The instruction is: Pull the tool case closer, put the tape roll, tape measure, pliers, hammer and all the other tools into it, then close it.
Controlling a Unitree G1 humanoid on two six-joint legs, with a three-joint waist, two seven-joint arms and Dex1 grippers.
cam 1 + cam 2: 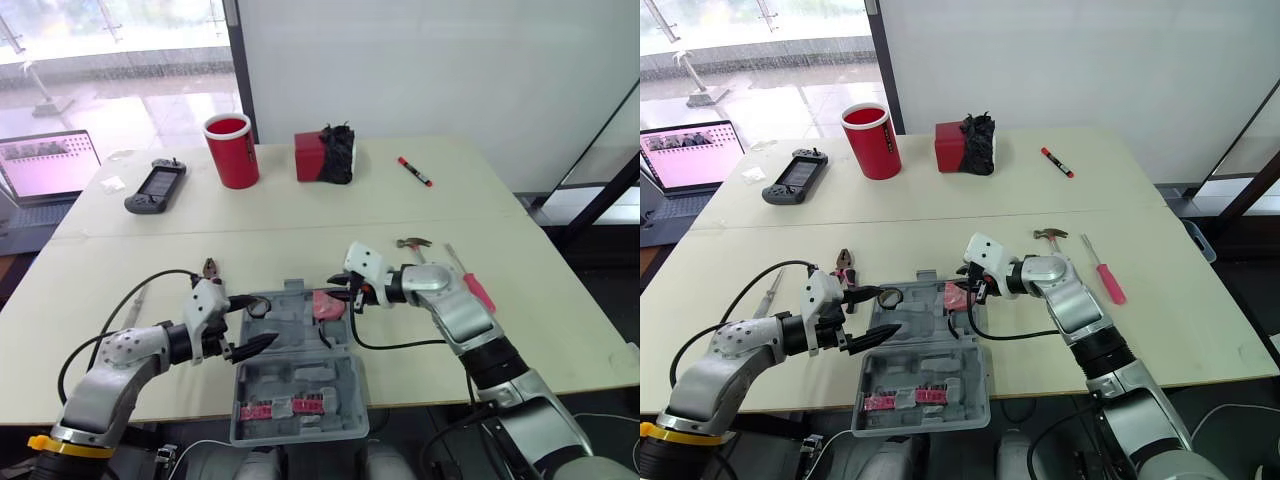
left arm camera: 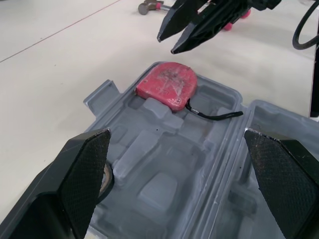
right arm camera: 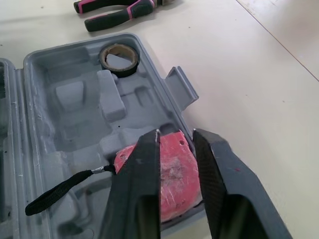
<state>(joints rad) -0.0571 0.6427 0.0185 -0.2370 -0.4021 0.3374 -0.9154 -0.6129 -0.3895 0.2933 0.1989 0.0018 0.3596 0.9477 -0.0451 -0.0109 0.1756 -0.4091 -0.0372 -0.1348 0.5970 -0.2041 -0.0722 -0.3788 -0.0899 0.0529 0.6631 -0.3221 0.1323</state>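
Open tool case (image 1: 300, 375) holds the tape measure (image 2: 167, 87); right gripper (image 3: 175, 134), narrow and empty above it, should lift straight; left gripper (image 1: 268, 320) gapes wide.

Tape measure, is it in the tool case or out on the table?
In. The red tape measure lies in a recess of the open tool case, strap trailing inside; the right claw hovers above.
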